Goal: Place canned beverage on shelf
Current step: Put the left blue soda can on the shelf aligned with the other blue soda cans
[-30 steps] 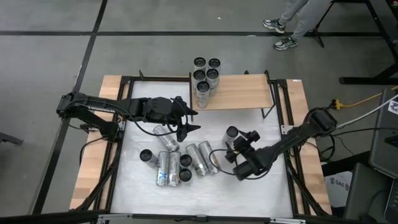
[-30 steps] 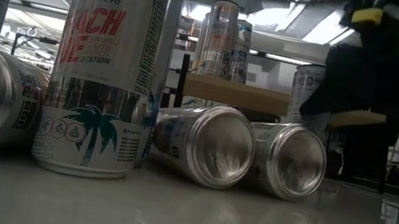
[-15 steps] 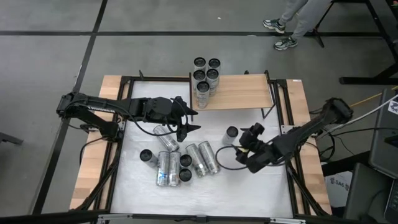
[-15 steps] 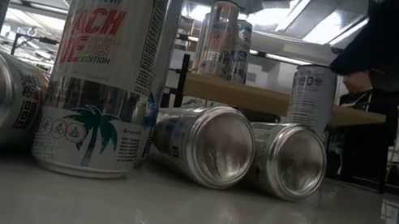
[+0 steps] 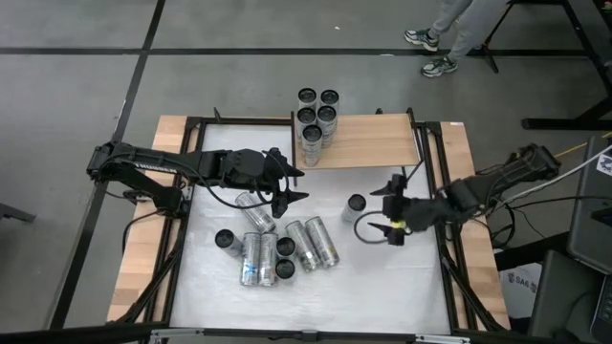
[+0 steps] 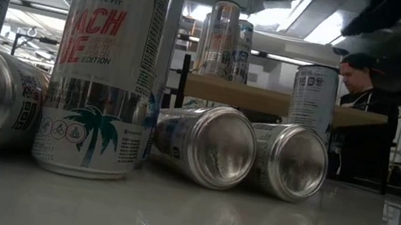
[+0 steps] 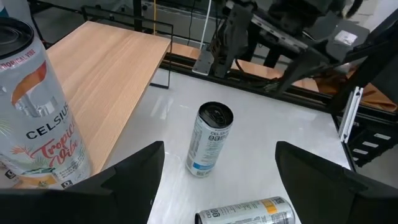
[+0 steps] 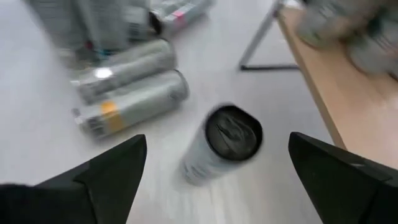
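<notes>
Progress: five cans (image 5: 316, 117) already stand upright in a cluster at one end of the shelf (image 5: 368, 140); the rest of the board is bare.

Still on the worktop (image 5: 402, 287): one upright can (image 5: 355, 205) standing alone, plus a group of cans (image 5: 277, 247), some lying on their sides and some upright. So the job looks well under halfway, judged by the count.

Right end effector (image 5: 394, 210) is just beside the lone upright can, fingers spread wide, nothing between them. Its wrist view looks down on that can's top (image 8: 233, 132), roughly centred between the two fingers (image 8: 115, 169) but out ahead of them, no contact yet. The shelf edge runs just beyond the can from there. Reads as lined up for the next grasp, not yet closed.

Left end effector (image 5: 290, 183) hangs over the worktop between the shelf's can cluster and the lying cans, jaws partly apart and empty. From its wrist view the lone can (image 7: 210, 139) stands well ahead of it, with one shelved can (image 7: 38, 115) close at its side. It looks to be waiting.

Left to do: grip the lone can, lift it onto the bare part of the shelf, then work through the group; the ones lying down will need standing up or a side grasp.
</notes>
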Controlling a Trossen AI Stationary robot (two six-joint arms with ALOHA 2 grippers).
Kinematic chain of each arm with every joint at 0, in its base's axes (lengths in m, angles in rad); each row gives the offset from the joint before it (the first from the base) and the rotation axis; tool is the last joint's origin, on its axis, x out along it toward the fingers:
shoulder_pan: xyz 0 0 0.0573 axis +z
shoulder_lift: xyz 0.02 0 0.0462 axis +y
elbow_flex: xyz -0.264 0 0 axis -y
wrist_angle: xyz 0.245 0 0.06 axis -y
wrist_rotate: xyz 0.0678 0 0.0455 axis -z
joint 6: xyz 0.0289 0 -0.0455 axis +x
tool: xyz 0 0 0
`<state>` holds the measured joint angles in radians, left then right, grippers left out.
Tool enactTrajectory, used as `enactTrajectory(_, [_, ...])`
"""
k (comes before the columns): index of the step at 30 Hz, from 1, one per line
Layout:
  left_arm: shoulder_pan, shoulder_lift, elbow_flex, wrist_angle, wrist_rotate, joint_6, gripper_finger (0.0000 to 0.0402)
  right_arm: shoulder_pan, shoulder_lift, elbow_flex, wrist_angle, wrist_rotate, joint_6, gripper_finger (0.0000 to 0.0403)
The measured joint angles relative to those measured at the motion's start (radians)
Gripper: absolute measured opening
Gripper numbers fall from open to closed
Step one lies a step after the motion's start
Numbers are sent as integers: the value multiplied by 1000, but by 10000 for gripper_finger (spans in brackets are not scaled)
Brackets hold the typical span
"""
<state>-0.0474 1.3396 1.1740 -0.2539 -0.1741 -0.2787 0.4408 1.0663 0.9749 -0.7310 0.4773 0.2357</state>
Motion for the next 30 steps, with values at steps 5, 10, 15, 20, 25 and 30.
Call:
enactTrajectory(5, [0, 0, 0, 0, 0, 0, 304, -142, -10, 0, 89, -269, -288, 383])
enactTrajectory(10, [0, 0, 0, 0, 0, -1, 304, -272, 1, 0, 100, -439, -473, 383])
enactTrajectory(15, [0, 0, 0, 0, 0, -1, 304, -372, 16, 1, 106, -552, -566, 383])
enactTrajectory(20, [0, 0, 0, 0, -1, -1, 304, -441, 53, 1, 106, -682, -624, 383])
enactTrajectory(25, [0, 0, 0, 0, -2, -1, 304, -479, 93, 1, 112, -735, -697, 383])
enactTrajectory(30, [0, 0, 0, 0, -2, -1, 304, -499, 134, 1, 131, -760, -751, 383])
